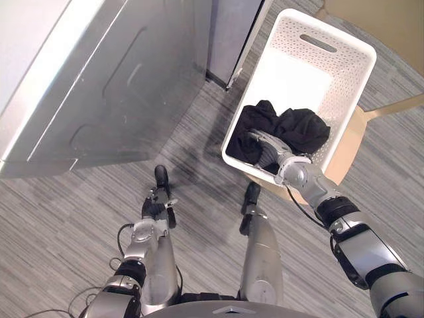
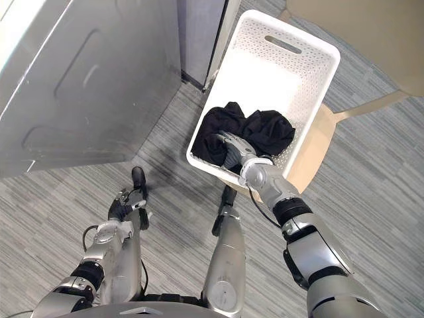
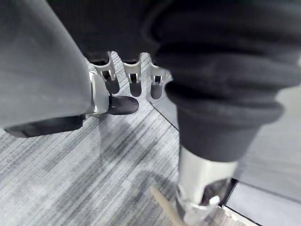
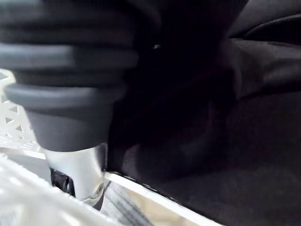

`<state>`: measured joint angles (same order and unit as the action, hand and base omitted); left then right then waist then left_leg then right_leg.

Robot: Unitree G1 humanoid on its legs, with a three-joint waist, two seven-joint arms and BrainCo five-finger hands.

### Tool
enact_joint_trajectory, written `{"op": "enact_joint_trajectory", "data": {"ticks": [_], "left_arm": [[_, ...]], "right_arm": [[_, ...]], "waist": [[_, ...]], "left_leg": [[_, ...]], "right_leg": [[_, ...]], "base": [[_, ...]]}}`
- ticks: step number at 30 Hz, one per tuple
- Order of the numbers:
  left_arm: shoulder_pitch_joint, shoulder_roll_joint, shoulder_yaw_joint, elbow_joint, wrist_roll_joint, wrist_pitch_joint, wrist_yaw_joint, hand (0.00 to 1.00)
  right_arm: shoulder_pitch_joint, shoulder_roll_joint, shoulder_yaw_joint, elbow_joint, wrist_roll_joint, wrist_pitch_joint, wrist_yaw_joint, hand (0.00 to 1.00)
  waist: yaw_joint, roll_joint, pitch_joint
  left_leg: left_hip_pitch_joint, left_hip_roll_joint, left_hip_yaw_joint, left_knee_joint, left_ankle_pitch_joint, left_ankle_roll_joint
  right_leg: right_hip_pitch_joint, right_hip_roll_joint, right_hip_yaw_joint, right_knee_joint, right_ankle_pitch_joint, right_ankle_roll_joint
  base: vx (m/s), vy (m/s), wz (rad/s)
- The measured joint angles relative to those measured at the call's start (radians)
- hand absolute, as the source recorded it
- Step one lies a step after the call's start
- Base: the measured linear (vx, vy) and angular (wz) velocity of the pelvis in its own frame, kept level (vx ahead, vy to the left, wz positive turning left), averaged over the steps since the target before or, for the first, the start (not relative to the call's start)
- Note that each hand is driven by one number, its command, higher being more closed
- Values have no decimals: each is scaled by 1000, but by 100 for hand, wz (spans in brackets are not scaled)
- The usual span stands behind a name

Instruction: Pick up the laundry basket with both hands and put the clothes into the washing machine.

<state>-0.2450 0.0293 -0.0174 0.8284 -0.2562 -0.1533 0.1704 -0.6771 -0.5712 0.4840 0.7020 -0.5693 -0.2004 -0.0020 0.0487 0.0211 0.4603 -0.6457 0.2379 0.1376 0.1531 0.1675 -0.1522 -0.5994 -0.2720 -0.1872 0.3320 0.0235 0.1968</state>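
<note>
The white perforated laundry basket (image 1: 361,66) stands tilted on a light wooden seat (image 1: 351,142) at the right. A heap of black clothes (image 1: 301,129) lies in its near end. My right hand (image 1: 270,147) has come over the near rim and rests on the black clothes (image 2: 265,132), its tip lost against the dark cloth. My left hand (image 1: 156,209) hangs low at the left, far from the basket, with fingers (image 3: 134,77) spread and nothing in them.
A large grey metal appliance panel (image 1: 99,86) fills the upper left. A second grey cabinet (image 1: 232,33) stands just left of the basket. Grey striped carpet (image 1: 199,132) lies between them. The same carpet (image 1: 384,26) shows at the far right.
</note>
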Motion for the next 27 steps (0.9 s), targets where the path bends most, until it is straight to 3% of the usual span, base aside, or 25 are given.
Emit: {"op": "enact_joint_trajectory", "data": {"ticks": [6,9,13,17,19,21,26,27], "left_arm": [[0,-20,39,-36,-27,1,28,0],[0,-28,47,-36,-49,2,44,0],[0,-52,62,-40,-58,4,45,0],[-2,-44,64,-66,-75,2,47,0],[4,-69,67,-62,-90,3,48,0],[3,-75,64,-70,-95,0,49,0],[4,-79,58,-70,-95,3,49,0],[5,-79,55,-70,-95,3,48,0]], "right_arm": [[3,54,-59,14,-14,34,-43,100],[5,91,-91,23,-13,56,-56,100],[16,113,-119,25,-4,77,-75,100],[35,155,-189,46,64,98,-105,100],[33,155,-196,63,96,101,-116,100],[41,178,-228,72,129,123,-125,100],[49,256,-330,99,304,139,-170,100],[73,285,-379,100,388,147,-187,100]], "waist": [[13,-30,-14],[14,-32,-16],[20,-37,-19],[28,-41,-22],[36,-40,-22],[36,-38,-23],[47,-38,-23],[59,-38,-23]], "left_leg": [[-36,15,22,14,0,0],[-39,23,31,3,-7,-11],[-71,30,37,122,-3,23],[-61,16,57,80,0,24],[-68,21,56,177,-45,45],[-65,17,55,178,-45,43],[-11,15,67,68,-34,26],[26,15,73,32,-25,12]], "right_leg": [[-31,-5,-18,10,8,-11],[-31,-8,-30,6,12,-17],[-43,-27,-36,20,21,-17],[-36,-46,-52,-3,23,-18],[-35,-48,-48,3,35,-17],[-27,-54,-49,-4,49,-22],[17,-44,-84,-57,51,-25],[45,-41,-96,-68,53,-27]], "base": [[-52,-38,2],[-39,-31,2],[-39,-19,-10],[-54,-11,17],[7,-21,-5],[-42,-31,6],[-61,-48,14],[-26,-65,15]]}}
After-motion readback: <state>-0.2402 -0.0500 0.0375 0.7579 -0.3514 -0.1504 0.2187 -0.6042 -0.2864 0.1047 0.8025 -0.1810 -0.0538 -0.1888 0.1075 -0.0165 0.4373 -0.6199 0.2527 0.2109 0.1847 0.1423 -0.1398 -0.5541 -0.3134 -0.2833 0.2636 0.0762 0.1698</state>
